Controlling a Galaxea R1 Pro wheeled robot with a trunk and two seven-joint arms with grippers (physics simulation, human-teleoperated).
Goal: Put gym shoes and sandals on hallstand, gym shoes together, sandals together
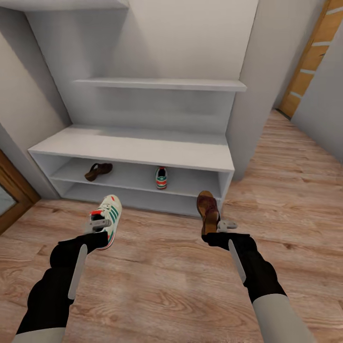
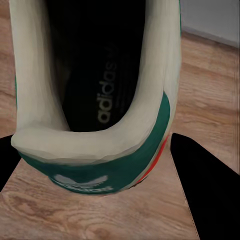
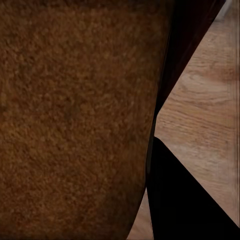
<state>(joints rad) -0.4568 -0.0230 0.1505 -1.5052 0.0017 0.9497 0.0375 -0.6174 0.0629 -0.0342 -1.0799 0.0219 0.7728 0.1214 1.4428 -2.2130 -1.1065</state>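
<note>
Left gripper (image 1: 99, 223) clamped on 1 gym shoe (image 1: 108, 218), right gripper (image 1: 224, 226) clamped on 1 sandal (image 1: 208, 209), both above corridor floor (image 1: 162, 286). Other sandal (image 1: 98, 171) and sneaker (image 1: 161, 177) on hallstand (image 1: 138, 148) upper shelf, well apart.

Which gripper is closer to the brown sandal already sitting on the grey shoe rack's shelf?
Left. The left gripper, holding a white green-striped sneaker, sits just below the shelved sandal; the right gripper, holding the other sandal, is farther across.
</note>
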